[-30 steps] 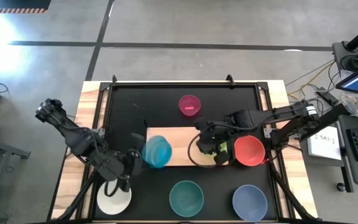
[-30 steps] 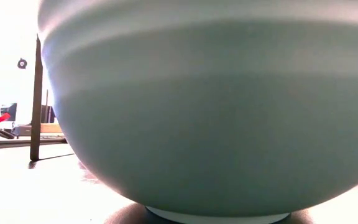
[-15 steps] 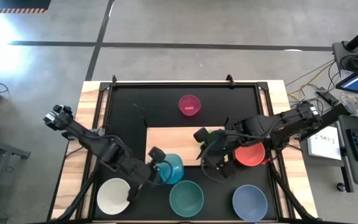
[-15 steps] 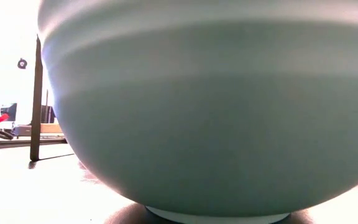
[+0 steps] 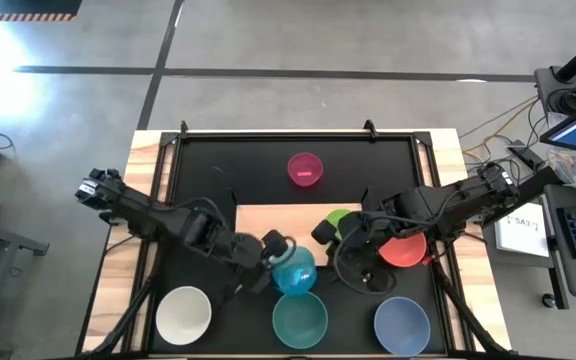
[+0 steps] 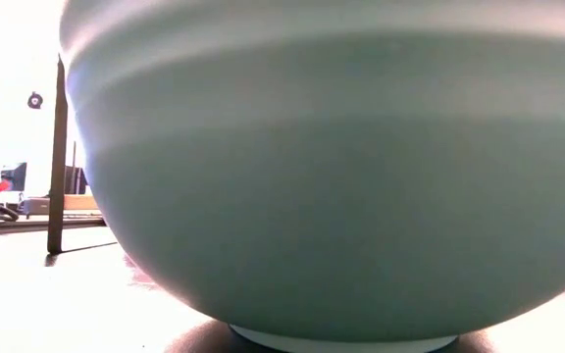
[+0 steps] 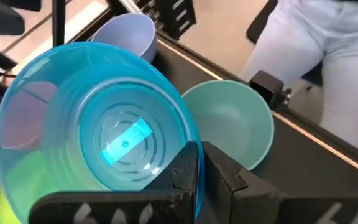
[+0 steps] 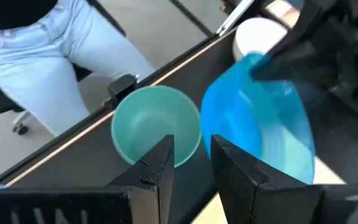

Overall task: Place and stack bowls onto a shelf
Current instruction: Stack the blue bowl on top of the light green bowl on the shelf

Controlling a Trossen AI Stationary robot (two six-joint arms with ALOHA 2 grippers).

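Black tabletop (image 5: 208, 180): left gripper (image 5: 272, 254), jaws clenched on translucent blue plastic bowl (image 5: 293, 270), has carried it off light-wood shelf board (image 5: 278, 217), now over board's near edge. Right gripper (image 5: 354, 262) empty, slightly parted, has withdrawn; small green bowl (image 5: 340, 218) now exposed on shelf. Stacking likely next.

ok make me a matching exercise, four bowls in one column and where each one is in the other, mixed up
Bowls:
1. blue bowl
2. magenta bowl
3. white bowl
4. green bowl

Places:
a. on the black tabletop beyond the shelf's far edge
b. on the shelf, by the right end effector
c. near-left on the tabletop, apart from the others
d. gripped at its rim by the left end effector, above the teal bowl

Pairs: 1-d, 2-a, 3-c, 4-b
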